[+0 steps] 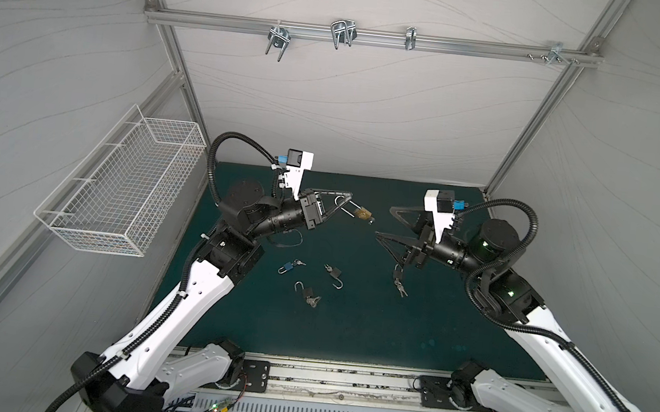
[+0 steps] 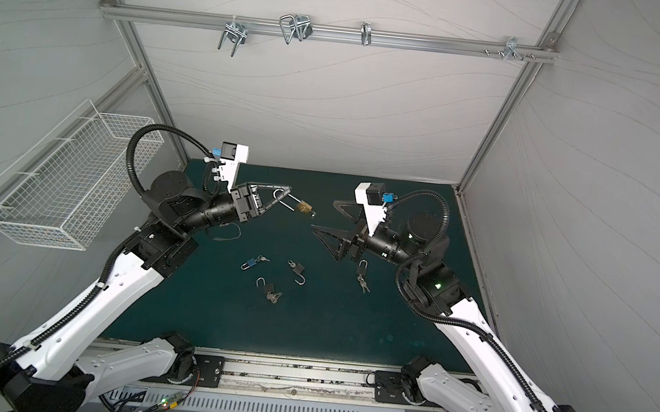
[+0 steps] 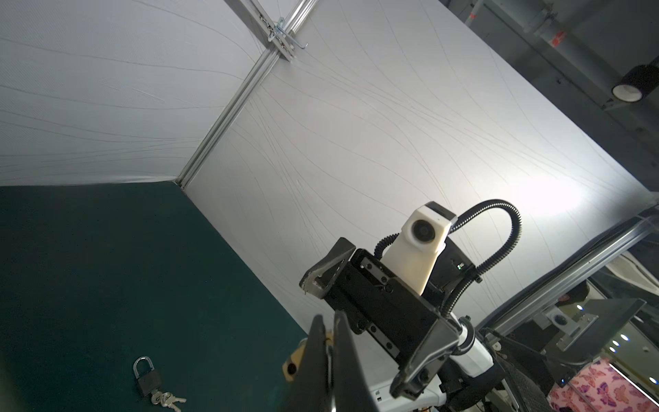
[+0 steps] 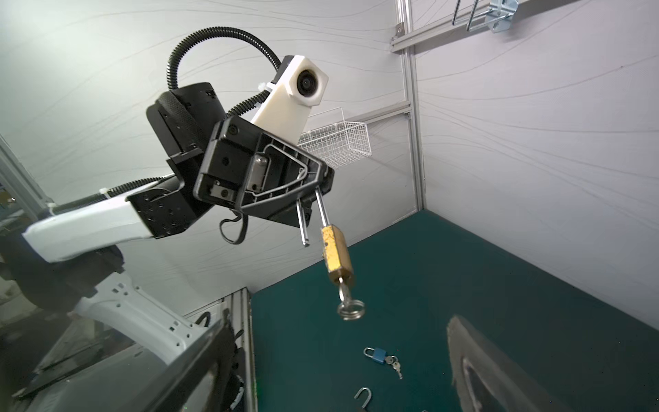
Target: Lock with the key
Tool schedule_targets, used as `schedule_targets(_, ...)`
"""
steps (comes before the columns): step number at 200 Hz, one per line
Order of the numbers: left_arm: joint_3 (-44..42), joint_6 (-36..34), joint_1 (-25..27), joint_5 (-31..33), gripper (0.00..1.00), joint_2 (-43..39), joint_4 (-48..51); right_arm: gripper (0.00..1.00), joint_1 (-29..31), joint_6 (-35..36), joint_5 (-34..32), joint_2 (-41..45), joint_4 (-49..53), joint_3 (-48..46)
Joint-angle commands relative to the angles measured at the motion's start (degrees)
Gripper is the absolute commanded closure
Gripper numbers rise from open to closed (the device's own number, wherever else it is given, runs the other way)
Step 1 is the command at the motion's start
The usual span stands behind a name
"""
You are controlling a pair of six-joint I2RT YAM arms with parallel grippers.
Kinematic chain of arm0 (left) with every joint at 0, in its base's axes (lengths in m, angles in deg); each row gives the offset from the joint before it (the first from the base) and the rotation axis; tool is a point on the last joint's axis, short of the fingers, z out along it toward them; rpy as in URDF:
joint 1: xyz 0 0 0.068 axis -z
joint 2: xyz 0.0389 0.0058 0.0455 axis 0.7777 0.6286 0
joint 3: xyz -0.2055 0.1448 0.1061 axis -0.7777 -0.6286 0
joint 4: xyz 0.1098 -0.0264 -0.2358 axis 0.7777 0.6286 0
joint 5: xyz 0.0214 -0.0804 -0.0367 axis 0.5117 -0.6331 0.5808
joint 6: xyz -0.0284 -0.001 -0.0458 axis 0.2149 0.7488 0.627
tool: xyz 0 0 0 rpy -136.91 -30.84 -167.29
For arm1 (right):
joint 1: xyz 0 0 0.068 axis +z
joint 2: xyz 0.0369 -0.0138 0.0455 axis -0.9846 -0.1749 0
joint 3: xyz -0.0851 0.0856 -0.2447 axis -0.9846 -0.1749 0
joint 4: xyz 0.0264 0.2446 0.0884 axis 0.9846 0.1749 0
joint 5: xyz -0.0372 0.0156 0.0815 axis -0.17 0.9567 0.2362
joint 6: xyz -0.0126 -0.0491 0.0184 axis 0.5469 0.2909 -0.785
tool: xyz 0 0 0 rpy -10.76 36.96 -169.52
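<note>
**boltz:** Left claw (image 1: 346, 201) is clamped tight on the shackle (image 4: 322, 210) of the brass padlock (image 1: 363, 212), anyone else seeing that? The lock hangs in the air over the green mat (image 1: 348, 334), toward the back of it, touching nothing below.

**wrenchy:** Yep, same in both top views. From the right wrist view the shackle is popped open: the long leg runs into the body and the short leg sits free beside it. The key (image 4: 343, 289) is stuck in the bottom of the body, with a key ring (image 4: 351, 308) dangling off it.

**boltz:** And the right claw (image 1: 385, 221)?

**wrenchy:** Spread wide, nothing in it. It's pointed at the key end of the lock, near but clear of it.

**boltz:** Rest of the pile lies flat on the mat, closer to the robot. There's a blue padlock (image 1: 286, 268) with keys on it. Just beside that is an open black padlock (image 1: 333, 274), shackle swung out. A bit nearer is a black padlock with keys (image 1: 308, 292).

**wrenchy:** Plus a closed black padlock (image 1: 397, 273) with its own keys, on the mat by the right arm's wrist. The left wrist view shows that shackle shut.
</note>
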Motion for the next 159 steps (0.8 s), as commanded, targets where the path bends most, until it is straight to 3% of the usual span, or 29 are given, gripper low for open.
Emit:
schedule_targets(1, -0.1, 7.0, 0.2, 2.3, 1.00, -0.9, -10.3, 0.17, 0.5, -1.1, 1.2, -1.6, -13.8, 0.0)
schedule_targets(27, 0.3, 8.9, 0.1, 2.0, 1.00, -1.2, -11.6, 0.23, 0.9, -4.1, 5.3, -6.1, -17.5, 3.3)
schedule_targets(100, 0.7, 10.7, 0.2, 1.6, 1.00, -2.0, -13.0, 0.43, 2.7, -3.7, 6.7, -10.8, -18.7, 7.2)
schedule_targets(159, 0.6, 11.4, 0.1, 1.4, 1.00, -1.9, -15.1, 0.69, 3.3, -4.1, 6.6, -10.5, -17.0, 7.8)
